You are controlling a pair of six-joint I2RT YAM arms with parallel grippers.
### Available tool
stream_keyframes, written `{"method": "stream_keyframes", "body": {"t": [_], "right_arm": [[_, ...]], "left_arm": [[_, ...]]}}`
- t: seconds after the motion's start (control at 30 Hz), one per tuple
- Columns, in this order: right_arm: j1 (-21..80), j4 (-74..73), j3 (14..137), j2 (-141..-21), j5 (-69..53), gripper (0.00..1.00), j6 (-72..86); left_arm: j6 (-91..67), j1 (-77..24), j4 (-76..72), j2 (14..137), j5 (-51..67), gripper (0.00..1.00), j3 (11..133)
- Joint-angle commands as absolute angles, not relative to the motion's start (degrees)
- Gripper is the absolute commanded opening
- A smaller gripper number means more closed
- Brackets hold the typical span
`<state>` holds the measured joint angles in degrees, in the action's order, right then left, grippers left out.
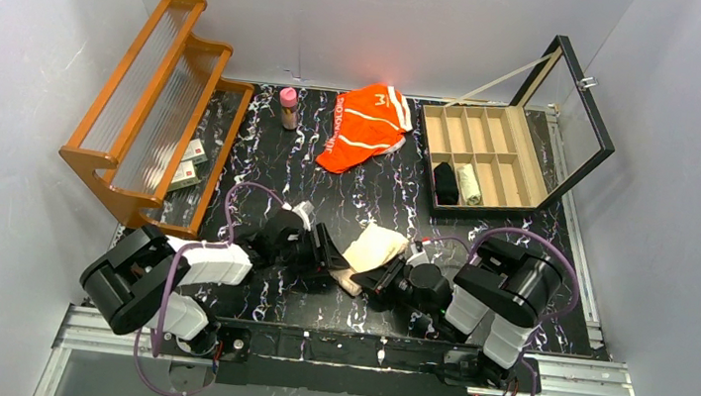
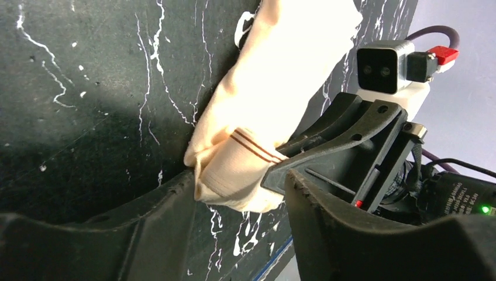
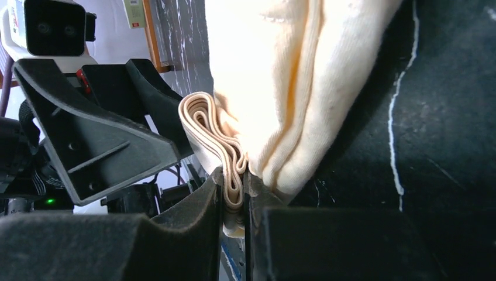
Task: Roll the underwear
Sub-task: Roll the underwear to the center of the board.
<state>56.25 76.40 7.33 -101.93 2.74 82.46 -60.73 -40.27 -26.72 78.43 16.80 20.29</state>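
I see the beige underwear (image 1: 373,248) bunched at the near middle of the black table (image 1: 271,164), with my 2 grippers meeting at its near end: left gripper (image 1: 334,261), right gripper (image 1: 369,282). The orange cloth (image 1: 367,125) lies far back, between a pink bottle (image 1: 288,107) and an open wooden box (image 1: 485,159).

Left pincer (image 2: 240,186) stands apart, facing the tightly pinched right pincer (image 3: 234,188).
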Motion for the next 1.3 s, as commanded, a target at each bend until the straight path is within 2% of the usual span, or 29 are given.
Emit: {"method": "stream_keyframes", "body": {"t": [0.0,0.2,0.33,0.4,0.47,0.6,0.7,0.83,0.93,1.07,1.27], "right_arm": [[55.8,71.7,5.5,-104.3,3.4,0.06,82.8],[55.5,72.5,5.4,-104.6,2.4,0.09,82.0],[55.5,74.0,6.4,-104.0,0.5,0.16,76.3],[55.3,73.2,7.4,-102.5,-1.8,0.26,72.5],[55.3,70.1,8.4,-99.0,-2.7,0.43,68.0],[55.4,55.5,12.5,-89.4,-2.2,0.62,57.3],[55.4,41.0,16.3,-81.8,0.5,0.67,49.1],[55.4,31.4,19.7,-75.9,1.8,0.69,37.9],[56.0,31.2,21.5,-74.3,0.9,0.69,27.4],[62.1,35.9,24.2,-74.7,0.4,0.68,4.1],[71.5,43.6,28.5,-83.2,-1.3,0.66,-23.9]], "left_arm": [[-60.7,-43.2,-15.5,83.8,8.0,0.50,19.5],[-60.8,-43.5,-12.9,82.8,3.4,0.27,18.8],[-58.9,-43.5,-12.6,82.5,2.9,0.11,20.9],[-56.7,-43.5,-12.4,82.8,3.7,0.05,22.4],[-54.8,-43.5,-11.2,83.0,4.2,0.00,23.7],[-52.2,-43.5,-3.2,81.0,-0.3,0.00,26.4],[-53.6,-43.4,3.9,76.7,-6.7,0.00,26.8],[-57.0,-42.4,12.3,68.8,-13.1,0.00,25.0],[-59.6,-41.4,20.0,62.2,-16.3,0.00,23.5],[-64.5,-41.2,27.8,53.8,-18.9,0.00,21.9],[-68.0,-41.3,29.9,48.6,-16.0,0.00,20.8]]}}
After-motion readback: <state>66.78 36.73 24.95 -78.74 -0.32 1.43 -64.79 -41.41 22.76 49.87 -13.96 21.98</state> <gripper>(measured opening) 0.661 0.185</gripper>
